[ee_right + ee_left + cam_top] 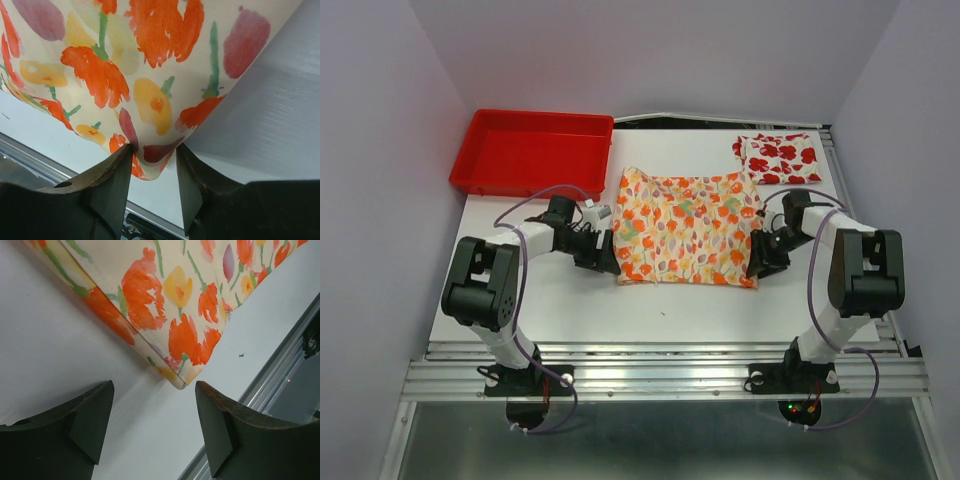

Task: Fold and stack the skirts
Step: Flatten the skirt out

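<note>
Read all positions off the top view as a clock face, with 6 o'clock at the arm bases.

Nearest, at 7 o'clock of the cream skirt (685, 228): find the left gripper (154, 388) released, jaws wide, the near-left corner of the cloth just ahead of the fingertips and touching neither. At 5 o'clock of the same skirt: find the right gripper (154, 150) pinched on the near-right corner, cloth bunched between both fingers (112, 185).

Hazards from this state:
- Lifting on the right grip alone: likely to drag or twist the cloth into a skewed fold. Secure the left corner first.
- Closing the left jaws short of the hem: likely to catch only the table (560, 300), or a single layer. Advance over the corner before closing.
- Shallow bite on the right, judging by the small tuck of cloth between the fingers: prone to slipping out under tension. Avoid a fast pull.

Appearance of the cream skirt: spread flat at table centre, roughly rectangular, printed with orange, red and yellow tulips on green stems, stitched hem visible at the near-left corner. Thin and soft by the look of it; expect sag between two held corners.

Farther out, at 1 o'clock: white skirt with red flowers (777, 157), smaller in outline, probably folded already, well apart from both grippers. Treat as the likely base of the stack.

Farthest, at 11 o'clock: red tray (540, 118), not part of the job.
</note>
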You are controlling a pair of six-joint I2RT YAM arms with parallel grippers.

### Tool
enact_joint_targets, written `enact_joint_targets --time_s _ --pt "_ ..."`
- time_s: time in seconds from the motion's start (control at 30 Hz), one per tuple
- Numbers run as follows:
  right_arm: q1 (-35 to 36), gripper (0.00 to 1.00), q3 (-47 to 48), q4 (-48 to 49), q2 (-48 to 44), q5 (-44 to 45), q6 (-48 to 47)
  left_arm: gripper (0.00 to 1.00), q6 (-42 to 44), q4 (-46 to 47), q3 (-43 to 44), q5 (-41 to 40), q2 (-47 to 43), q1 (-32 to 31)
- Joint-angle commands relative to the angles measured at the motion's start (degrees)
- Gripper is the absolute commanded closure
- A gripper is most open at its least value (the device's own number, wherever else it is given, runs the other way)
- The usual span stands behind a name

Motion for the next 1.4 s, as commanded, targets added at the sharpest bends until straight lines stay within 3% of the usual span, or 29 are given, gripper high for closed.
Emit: enact_joint_targets --time_s 0.0,0.23,0.4,0.47,0.6,0.63,0.7,0.9,1.07,1.23,1.37 --pt "-0.4 0.55 0.1 0.5 1.1 -1.1 0.7 0.22 -2.6 3.2 -1.0 1.7 0.9 -0.3" --pt "-0.4 0.60 0.4 -0.1 1.7 -2.8 0.2 0.29 -3.8 7.7 -2.7 4.5 3.9 -0.4" --pt "-0.4 0.70 1.2 -0.9 -0.6 -4.5 0.0 0.41 -3.8 8.0 -2.4 5.6 6.3 -1.1" --pt "-0.4 0.78 1.7 -1.6 -1.1 -5.1 -0.1 0.47 -3.7 7.9 -1.9 5.8 6.7 -1.2" --pt "-0.4 0.93 2.6 -2.8 -2.8 -6.2 -0.2 0.75 -2.0 5.3 -0.9 6.4 4.9 -1.1" --pt "-0.9 0.99 3.1 -3.3 -3.9 -6.4 -0.4 0.89 -0.9 4.0 -0.5 6.6 4.0 -0.8" --pt "-1.0 0.99 3.9 -4.2 -5.0 -6.9 -0.8 1.00 -0.3 2.8 -0.3 7.2 0.3 0.0" --pt "-1.0 0.99 8.7 -10.1 -14.6 -11.3 -2.0 1.00 1.7 -4.4 4.4 13.1 -13.9 2.1" --pt "-1.0 0.99 14.7 -10.5 -23.3 -14.8 2.5 1.00 -3.0 -1.7 10.4 13.0 -26.5 2.1" --pt "-1.0 0.99 26.5 -8.1 -24.7 -13.2 8.3 1.00 -9.5 2.9 17.5 11.3 -28.7 2.1" --pt "-1.5 0.99 36.1 -6.3 -21.2 -9.0 11.2 1.00 -16.1 7.9 23.5 11.1 -24.2 2.1"
